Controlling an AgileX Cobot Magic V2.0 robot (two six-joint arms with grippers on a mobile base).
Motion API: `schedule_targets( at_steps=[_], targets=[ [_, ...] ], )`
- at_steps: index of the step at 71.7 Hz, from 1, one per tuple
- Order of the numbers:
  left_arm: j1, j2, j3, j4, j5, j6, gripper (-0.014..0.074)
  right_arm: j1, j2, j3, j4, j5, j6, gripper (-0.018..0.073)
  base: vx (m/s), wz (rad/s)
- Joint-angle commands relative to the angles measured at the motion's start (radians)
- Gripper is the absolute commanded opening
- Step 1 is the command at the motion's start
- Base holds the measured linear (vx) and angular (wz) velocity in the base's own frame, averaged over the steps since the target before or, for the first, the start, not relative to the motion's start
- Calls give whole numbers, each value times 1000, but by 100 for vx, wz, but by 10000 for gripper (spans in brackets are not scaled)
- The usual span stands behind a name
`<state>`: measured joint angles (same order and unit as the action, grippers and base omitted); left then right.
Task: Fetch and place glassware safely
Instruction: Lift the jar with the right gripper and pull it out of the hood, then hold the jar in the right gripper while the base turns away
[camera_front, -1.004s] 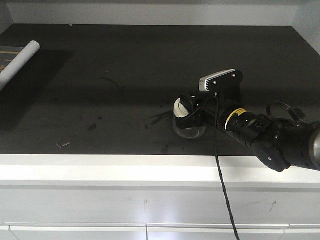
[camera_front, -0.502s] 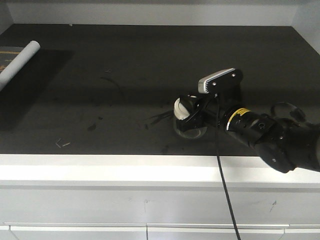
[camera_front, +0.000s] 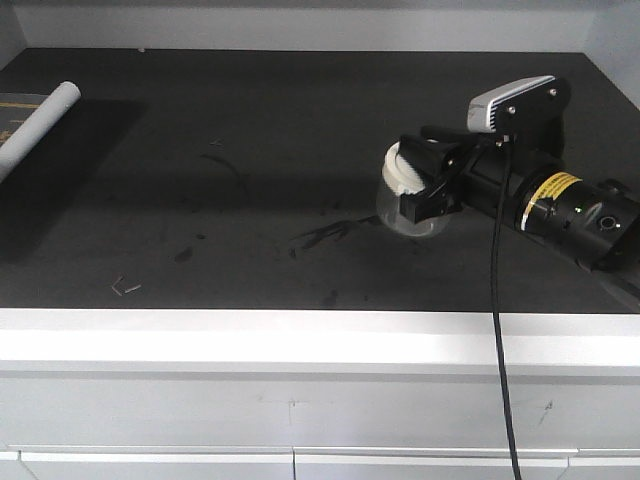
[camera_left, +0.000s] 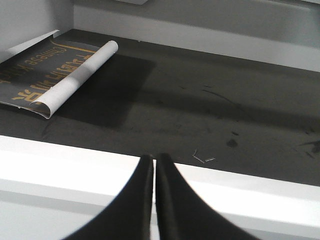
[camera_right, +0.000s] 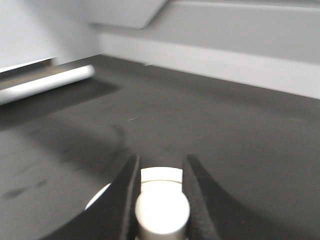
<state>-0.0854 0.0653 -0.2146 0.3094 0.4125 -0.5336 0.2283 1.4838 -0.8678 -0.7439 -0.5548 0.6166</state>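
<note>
The glassware, a squat clear jar (camera_front: 397, 213) with an off-white lid (camera_front: 402, 168), hangs tilted at the right of the black countertop (camera_front: 250, 150) and appears raised off it. My right gripper (camera_front: 409, 176) is shut on it from the right. In the right wrist view the two dark fingers (camera_right: 129, 187) press on either side of the lid's round knob (camera_right: 162, 210), and the glass body is hidden below. My left gripper (camera_left: 154, 159) is shut with nothing in it, hovering above the white front edge (camera_left: 60, 165) of the counter.
A rolled poster (camera_front: 35, 120) (camera_left: 75, 75) lies at the back left. Small metal scraps (camera_front: 125, 288) (camera_left: 202, 159) and scuff marks (camera_front: 320, 235) dot the black surface. A black cable (camera_front: 500, 350) hangs from the right wrist camera past the white counter front (camera_front: 300, 335).
The right gripper has carried the jar up and to the right, away from the scuff marks where it stood. The arm now sits higher and further right.
</note>
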Motion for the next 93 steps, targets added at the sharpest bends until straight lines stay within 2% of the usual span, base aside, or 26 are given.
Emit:
schedule_targets(
  at_steps=[1,10,20,25,32,48,65,72,93],
  targets=[
    [0,10,-27,3,-61,-8,-7,-4,-52,-28,-186,-108,178,-1,0,0],
    [0,10,-27,3,-60,-8,-7,-4,-65,-28,-456,-266,406,-1,0,0],
    [0,10,-27,3,-59,-8,-7,-4,-93,-27,-612,-377,578,-1,0,0],
    [0,10,-27,3,-59,-8,-7,-4,-118,-19,-664,-405,616,-1,0,0],
    [0,10,-27,3,-59,-8,-7,-4,-178,41,-655,-424,611,-1,0,0],
    [0,10,-27,3,-59,-8,-7,-4,-333,255,-568,-401,535,-1,0,0],
    [0,10,-27,3,-59,-8,-7,-4,-483,410,-528,-379,464,-1,0,0],
    [0,10,-27,3,-59,-8,-7,-4,-530,438,-485,-360,444,-1,0,0],
    [0,10,-27,3,-59,-8,-7,-4,-572,438,-480,-326,442,-1,0,0]
  ],
)
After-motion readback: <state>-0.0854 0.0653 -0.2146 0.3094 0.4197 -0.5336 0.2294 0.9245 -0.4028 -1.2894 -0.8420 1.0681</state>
